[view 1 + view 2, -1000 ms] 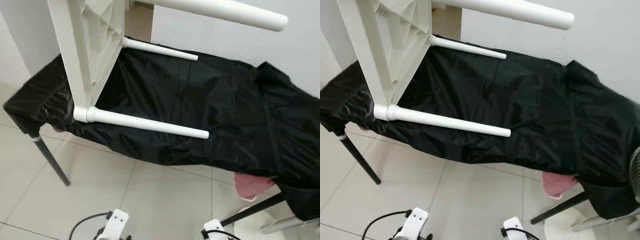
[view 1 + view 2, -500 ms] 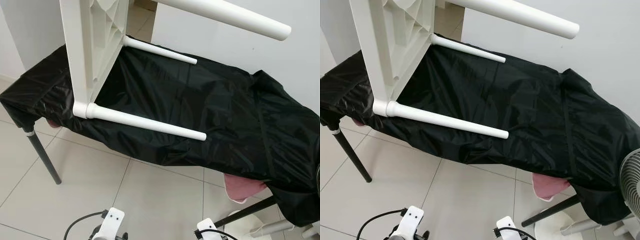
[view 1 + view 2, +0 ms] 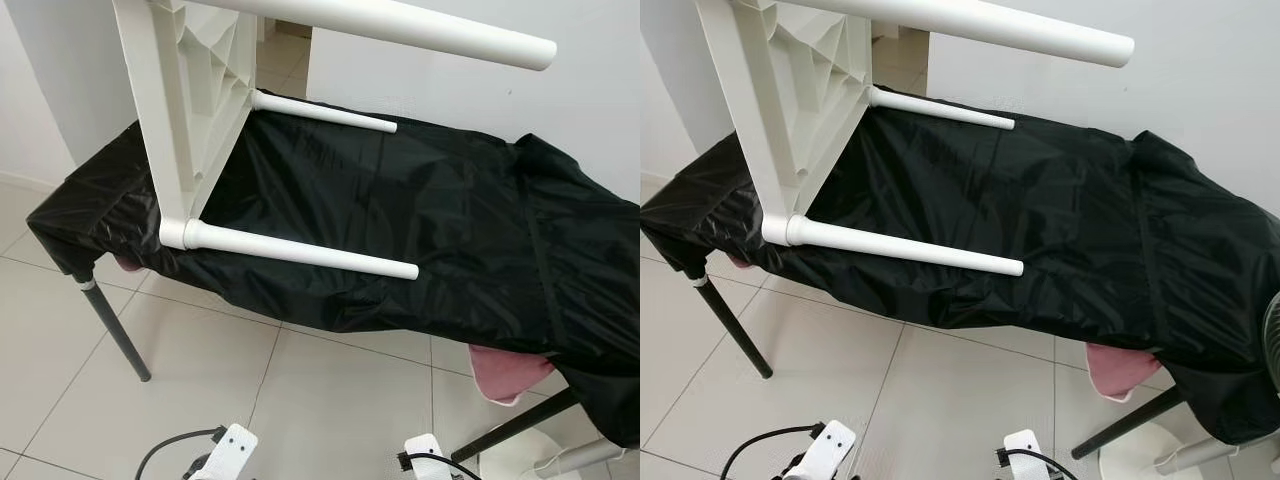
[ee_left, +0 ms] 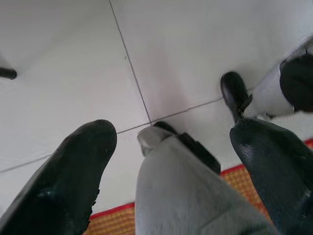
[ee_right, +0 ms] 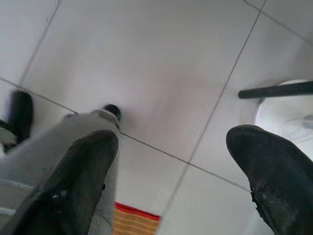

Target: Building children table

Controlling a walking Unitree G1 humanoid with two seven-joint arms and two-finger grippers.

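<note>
A white children's table stands tipped on its side on a larger table draped in a black cover. Its ribbed underside faces right. Three white legs stick out sideways: a near one, a far one and a high one at the top of the picture. My left gripper hangs open over the tiled floor, with nothing between its fingers. My right gripper hangs open over the floor too, holding nothing. Both are low and well short of the white table.
A pink cloth hangs out under the cover at the right. Dark metal table legs stand on the tiles. A white fan base sits at the bottom right. A white wall rises behind. A red-edged mat lies by my feet.
The whole picture has shifted a little, so the camera has moved. The white table keeps its place on the black cover.
</note>
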